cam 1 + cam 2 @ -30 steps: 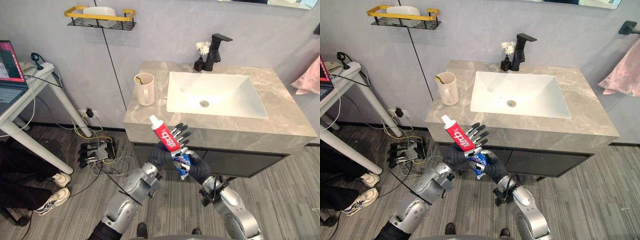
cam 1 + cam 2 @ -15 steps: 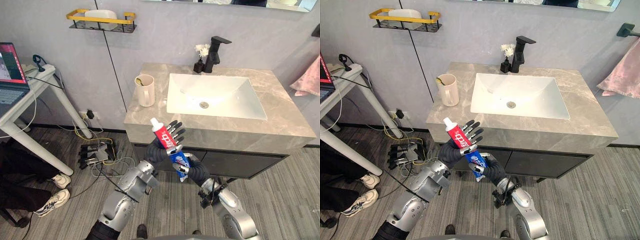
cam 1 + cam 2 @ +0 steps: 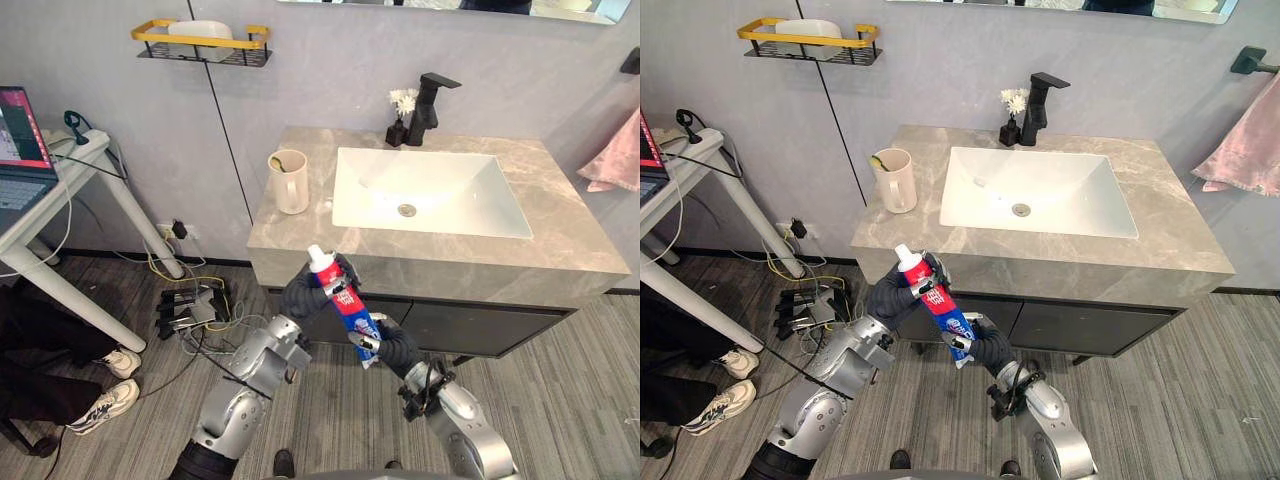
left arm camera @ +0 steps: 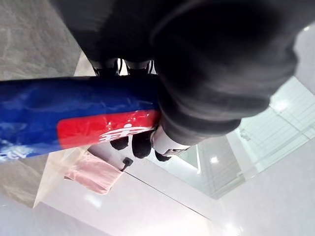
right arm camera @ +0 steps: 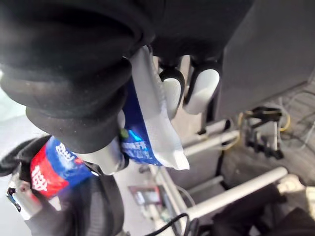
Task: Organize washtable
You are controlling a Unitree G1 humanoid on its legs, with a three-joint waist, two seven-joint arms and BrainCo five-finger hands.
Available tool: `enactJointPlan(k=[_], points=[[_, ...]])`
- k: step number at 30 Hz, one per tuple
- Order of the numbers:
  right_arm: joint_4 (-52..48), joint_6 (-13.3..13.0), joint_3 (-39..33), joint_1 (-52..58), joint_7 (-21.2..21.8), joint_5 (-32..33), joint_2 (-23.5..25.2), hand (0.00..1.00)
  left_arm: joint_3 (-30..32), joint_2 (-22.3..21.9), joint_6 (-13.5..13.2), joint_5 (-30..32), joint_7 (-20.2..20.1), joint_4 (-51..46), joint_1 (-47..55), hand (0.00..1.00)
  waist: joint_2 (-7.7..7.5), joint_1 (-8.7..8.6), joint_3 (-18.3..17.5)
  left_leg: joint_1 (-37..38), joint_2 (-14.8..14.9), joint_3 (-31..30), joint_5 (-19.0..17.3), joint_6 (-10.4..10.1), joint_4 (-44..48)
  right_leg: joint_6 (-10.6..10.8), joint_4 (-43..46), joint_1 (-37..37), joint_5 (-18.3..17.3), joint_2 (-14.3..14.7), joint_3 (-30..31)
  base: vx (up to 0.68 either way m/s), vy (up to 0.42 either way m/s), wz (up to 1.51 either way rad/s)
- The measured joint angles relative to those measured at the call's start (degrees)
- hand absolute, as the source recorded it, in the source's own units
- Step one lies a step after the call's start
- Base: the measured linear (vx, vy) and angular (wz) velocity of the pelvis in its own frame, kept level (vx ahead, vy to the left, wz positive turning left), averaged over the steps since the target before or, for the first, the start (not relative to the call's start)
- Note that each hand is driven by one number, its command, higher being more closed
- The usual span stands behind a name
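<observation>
Currently my left hand (image 3: 300,297) clasps the toothpaste tube (image 3: 345,306), cap upward; my right hand (image 3: 393,346) pinches its tail below.

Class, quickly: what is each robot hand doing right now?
Left robot hand: closed around the toothpaste tube, upper part.
Right robot hand: pinching the tube's crimped end.

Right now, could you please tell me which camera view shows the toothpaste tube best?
The left eye view: the whole toothpaste tube shows, cap up, left hand near the top, right hand at the crimped end. The right eye view shows the same. The wrist views each give a close partial stretch.
</observation>
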Motion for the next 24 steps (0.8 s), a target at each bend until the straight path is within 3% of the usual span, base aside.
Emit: enactJointPlan(k=[9,10,17,24], points=[[0.0,0.0,0.3,-0.2,0.1,-0.3,0.0,1.00,0.0,-0.6,0.0,-0.5,0.0,0.0,0.0,1.00,0.00,0.03,0.0,0.0,0.0,0.0,0.0,0.0,0.0,0.0,0.0,0.0,0.0,0.0,0.0,0.00,0.000,0.00],[0.0,0.0,0.3,-0.2,0.0,-0.3,0.0,0.00,0.0,-0.7,0.0,-0.5,0.0,0.0,0.0,1.00,0.00,0.03,0.0,0.0,0.0,0.0,0.0,0.0,0.0,0.0,0.0,0.0,0.0,0.0,0.0,0.00,0.000,0.00],[0.9,0.0,-0.2,-0.2,-0.3,-0.9,-0.1,0.00,2.2,-0.4,-0.1,-0.5,0.5,0.0,-0.4,1.00,0.00,0.03,0.0,0.0,0.0,0.0,0.0,0.0,0.0,0.0,0.0,0.0,0.0,0.0,0.0,0.00,0.000,0.00],[1.8,0.0,-0.3,-0.2,-0.3,-0.8,-0.5,0.00,5.8,3.1,-0.8,-0.5,1.7,0.0,-4.0,1.00,0.02,0.03,0.0,0.2,-0.1,-0.2,0.0,0.0,0.0,0.0,0.0,0.3,0.0,-0.1,-0.2,0.00,0.000,0.01]])
